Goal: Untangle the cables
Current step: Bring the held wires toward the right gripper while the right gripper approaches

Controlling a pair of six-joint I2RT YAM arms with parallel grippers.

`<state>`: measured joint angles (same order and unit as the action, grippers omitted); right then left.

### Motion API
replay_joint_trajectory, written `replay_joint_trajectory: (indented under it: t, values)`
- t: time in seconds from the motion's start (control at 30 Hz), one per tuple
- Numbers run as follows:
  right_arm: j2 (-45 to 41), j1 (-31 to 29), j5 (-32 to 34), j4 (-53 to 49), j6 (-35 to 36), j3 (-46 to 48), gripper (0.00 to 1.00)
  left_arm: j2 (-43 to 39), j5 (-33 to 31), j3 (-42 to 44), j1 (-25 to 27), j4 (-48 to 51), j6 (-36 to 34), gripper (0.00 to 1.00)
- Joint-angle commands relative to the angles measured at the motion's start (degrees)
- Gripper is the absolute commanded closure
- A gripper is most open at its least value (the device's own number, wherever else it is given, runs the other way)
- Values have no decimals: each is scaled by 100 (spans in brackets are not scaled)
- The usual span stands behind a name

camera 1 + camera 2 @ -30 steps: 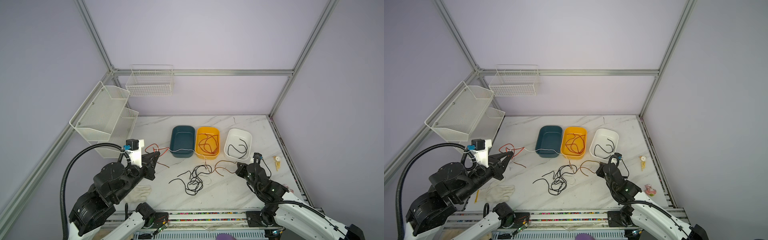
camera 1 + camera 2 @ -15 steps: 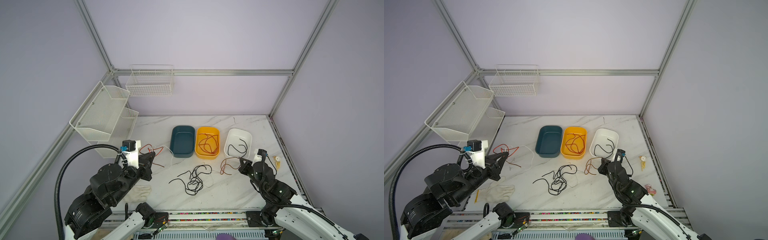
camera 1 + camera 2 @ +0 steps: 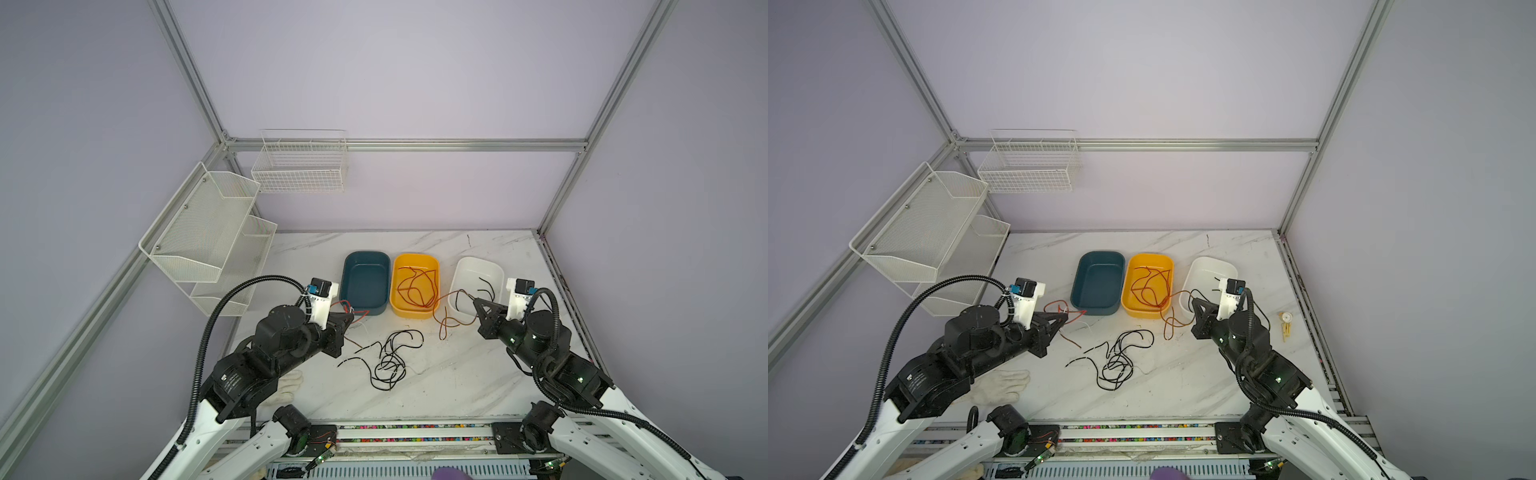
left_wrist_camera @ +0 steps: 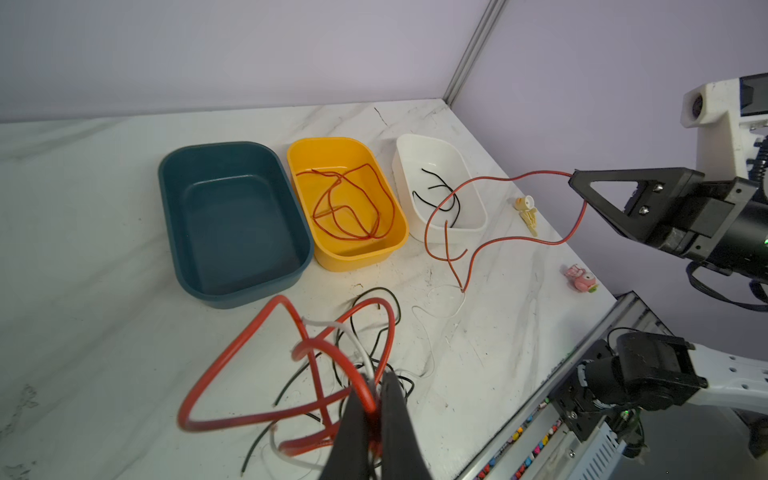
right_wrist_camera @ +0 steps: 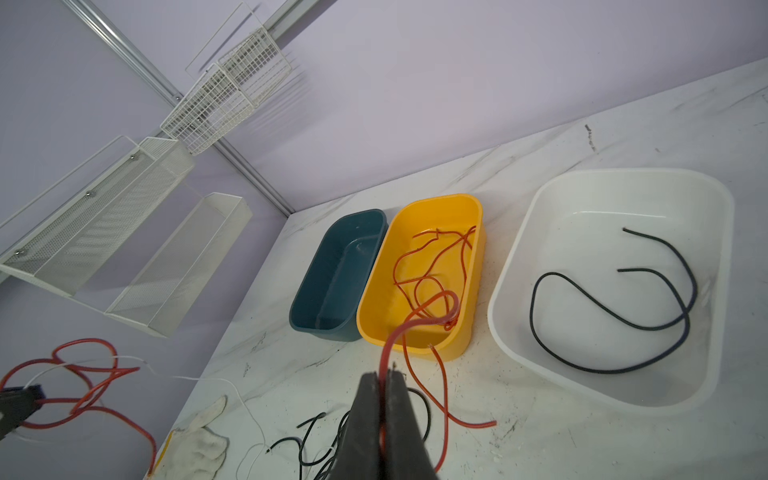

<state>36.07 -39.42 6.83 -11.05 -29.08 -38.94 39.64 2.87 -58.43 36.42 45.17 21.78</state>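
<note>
In a top view, thin black cables (image 3: pixel 388 365) lie curled on the marble table (image 3: pixel 457 382). In the left wrist view, the left gripper (image 4: pixel 376 395) pinches glossy red and white cables (image 4: pixel 231 353). In the right wrist view, the right gripper (image 5: pixel 384 380) is closed on a red cable (image 5: pixel 387 345) near the smooth yellow tray (image 5: pixel 376 303).

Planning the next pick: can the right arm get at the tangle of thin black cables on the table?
Probably not yet: the black cable tangle lies uncovered, but the right gripper is shut on a thin red cable.
</note>
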Motion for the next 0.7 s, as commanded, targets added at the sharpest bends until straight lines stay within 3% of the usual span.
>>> replay_joint_trajectory:
  t: [0.0, 0.23, 0.37, 0.67]
  values:
    - [-4, 22, -369, 238, 325, -225, 100, 68, 729, 369, -17, -818, 207, 100]
    - [26, 22, -572, 406, 488, -197, 100, 143, 941, 766, -8, -1164, 384, 100]
    - [206, 22, -1019, 789, 270, 163, 100, 296, 1109, 926, -18, -1286, 482, 99]
    - [1366, 22, -1970, 1701, 46, 688, 100, 415, 1447, 1171, -14, -1841, 773, 98]
